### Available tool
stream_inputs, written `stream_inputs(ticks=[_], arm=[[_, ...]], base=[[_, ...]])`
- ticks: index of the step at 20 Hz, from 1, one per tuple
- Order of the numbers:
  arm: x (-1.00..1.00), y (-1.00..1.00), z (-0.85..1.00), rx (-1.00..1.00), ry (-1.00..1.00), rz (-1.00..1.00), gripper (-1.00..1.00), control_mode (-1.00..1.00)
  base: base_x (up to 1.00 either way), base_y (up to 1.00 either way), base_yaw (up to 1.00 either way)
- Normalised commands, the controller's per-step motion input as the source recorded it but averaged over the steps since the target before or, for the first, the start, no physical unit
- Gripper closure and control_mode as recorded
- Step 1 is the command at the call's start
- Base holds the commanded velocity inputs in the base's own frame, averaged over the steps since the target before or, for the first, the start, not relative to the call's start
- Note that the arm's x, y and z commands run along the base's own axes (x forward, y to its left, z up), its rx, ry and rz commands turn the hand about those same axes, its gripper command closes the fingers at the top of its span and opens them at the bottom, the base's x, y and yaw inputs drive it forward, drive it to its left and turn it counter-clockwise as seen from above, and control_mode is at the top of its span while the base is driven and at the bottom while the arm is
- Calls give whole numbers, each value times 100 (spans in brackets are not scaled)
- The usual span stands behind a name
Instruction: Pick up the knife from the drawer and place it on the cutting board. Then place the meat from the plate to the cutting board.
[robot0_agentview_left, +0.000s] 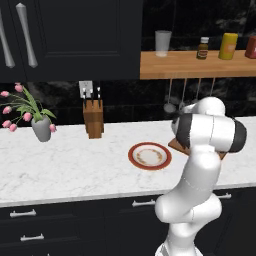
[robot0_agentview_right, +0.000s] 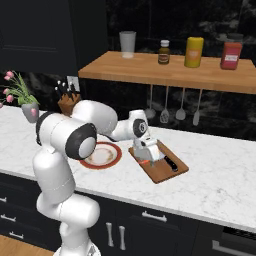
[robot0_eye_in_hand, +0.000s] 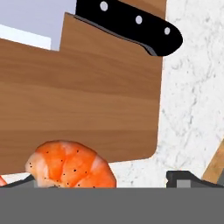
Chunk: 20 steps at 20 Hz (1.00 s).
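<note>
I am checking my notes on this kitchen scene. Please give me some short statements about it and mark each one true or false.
1. The knife lies on the cutting board. True.
2. The meat is still on the plate. False: the plate is bare, and the meat is at the cutting board, under the gripper.
3. The knife's handle is black. True.
4. The plate stands on the wooden shelf. False: it rests on the marble counter, beside the cutting board.
5. The gripper is shut on the knife. False: it is at the meat, and the knife lies apart from it.
</note>
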Motion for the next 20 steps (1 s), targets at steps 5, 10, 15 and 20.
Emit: stream_inputs(ticks=[5,10,15,20], arm=[[-21,-28,-3,29,-41,-1,-100,-100],[-4,-49,-27,26,-10,-8,-100,-100],[0,-30,-21,16,0,-1,-100,-100],[1,0,-7,0,13,0,-100,-100]], base=[[0,0,0],[0,0,0],[0,0,0],[0,0,0]])
